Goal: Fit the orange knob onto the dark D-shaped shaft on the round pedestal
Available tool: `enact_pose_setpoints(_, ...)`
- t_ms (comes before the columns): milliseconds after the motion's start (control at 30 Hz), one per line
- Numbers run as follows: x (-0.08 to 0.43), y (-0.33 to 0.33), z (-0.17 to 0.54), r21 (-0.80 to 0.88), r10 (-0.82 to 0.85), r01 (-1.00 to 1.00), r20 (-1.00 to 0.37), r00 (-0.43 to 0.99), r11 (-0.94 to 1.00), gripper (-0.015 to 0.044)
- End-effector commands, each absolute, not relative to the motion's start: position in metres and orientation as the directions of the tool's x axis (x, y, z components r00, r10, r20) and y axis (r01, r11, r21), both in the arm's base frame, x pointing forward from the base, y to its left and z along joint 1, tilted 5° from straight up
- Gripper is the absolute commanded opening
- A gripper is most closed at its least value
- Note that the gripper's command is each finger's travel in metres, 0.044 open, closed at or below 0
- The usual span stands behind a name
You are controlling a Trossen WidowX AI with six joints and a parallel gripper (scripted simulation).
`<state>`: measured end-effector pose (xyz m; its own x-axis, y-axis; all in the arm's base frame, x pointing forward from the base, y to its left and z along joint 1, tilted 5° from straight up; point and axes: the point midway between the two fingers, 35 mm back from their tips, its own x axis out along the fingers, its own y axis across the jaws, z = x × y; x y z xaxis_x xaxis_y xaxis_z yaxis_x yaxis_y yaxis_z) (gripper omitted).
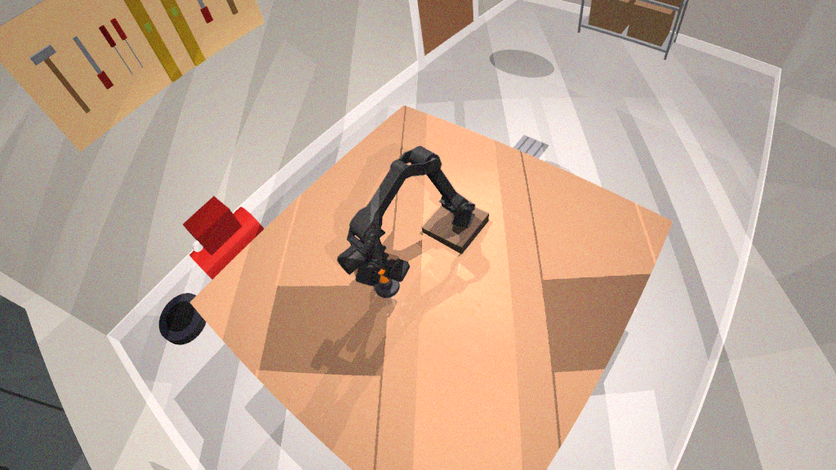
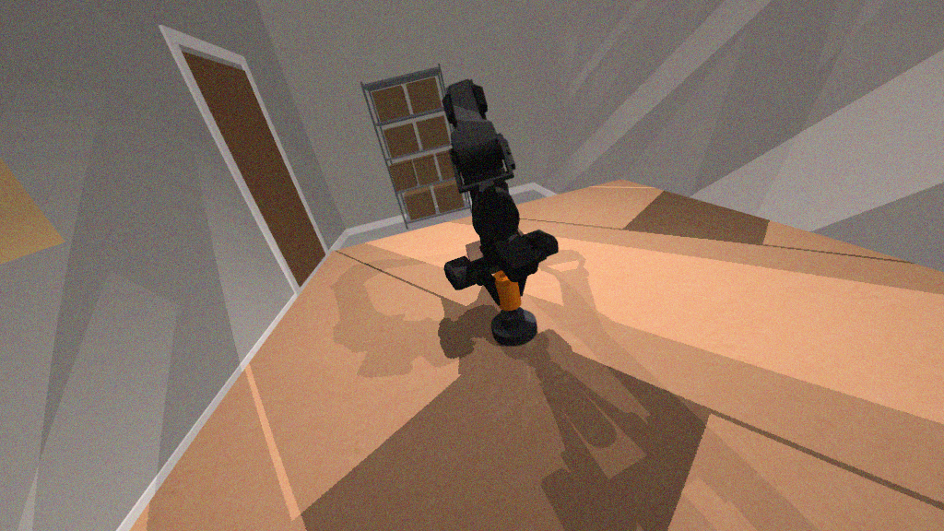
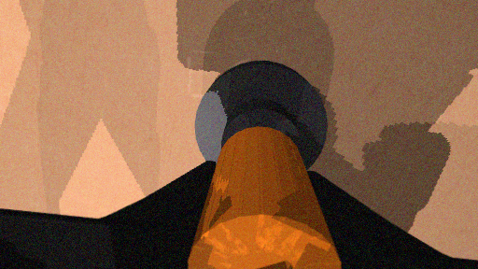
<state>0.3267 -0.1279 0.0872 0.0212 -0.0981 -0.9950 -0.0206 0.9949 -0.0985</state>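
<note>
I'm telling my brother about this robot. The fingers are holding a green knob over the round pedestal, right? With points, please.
Nearly! The knob (image 1: 381, 274) (image 2: 507, 291) (image 3: 266, 182) is orange, not green; the exterior view shows its color well. The rest is right: the fingers are holding it over the round pedestal (image 1: 387, 288) (image 2: 513, 331) (image 3: 266, 81).

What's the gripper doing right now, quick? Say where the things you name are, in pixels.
Gripper (image 1: 383, 276) (image 2: 508, 290) (image 3: 260, 175): closed on the orange knob (image 1: 383, 277) (image 2: 508, 293) (image 3: 265, 182), holding it over the round pedestal (image 1: 387, 290) (image 2: 513, 330) (image 3: 275, 81).
</note>
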Motion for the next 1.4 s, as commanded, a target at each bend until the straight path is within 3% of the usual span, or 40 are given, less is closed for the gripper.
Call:
enact_pose_setpoints(0, 0.3299, -0.1290, 0.0910, -0.100, -0.099, -0.022, -0.995, 0.031, 0.995, 0.0000)
enact_pose_setpoints(300, 0.3335, -0.1306, 0.0943, -0.104, -0.099, -0.229, -0.995, 0.031, 0.968, 0.0000)
enact_pose_setpoints(1367, 0.3271, -0.1278, 0.0878, -0.103, -0.099, -0.229, -0.995, 0.031, 0.968, 0.0000)
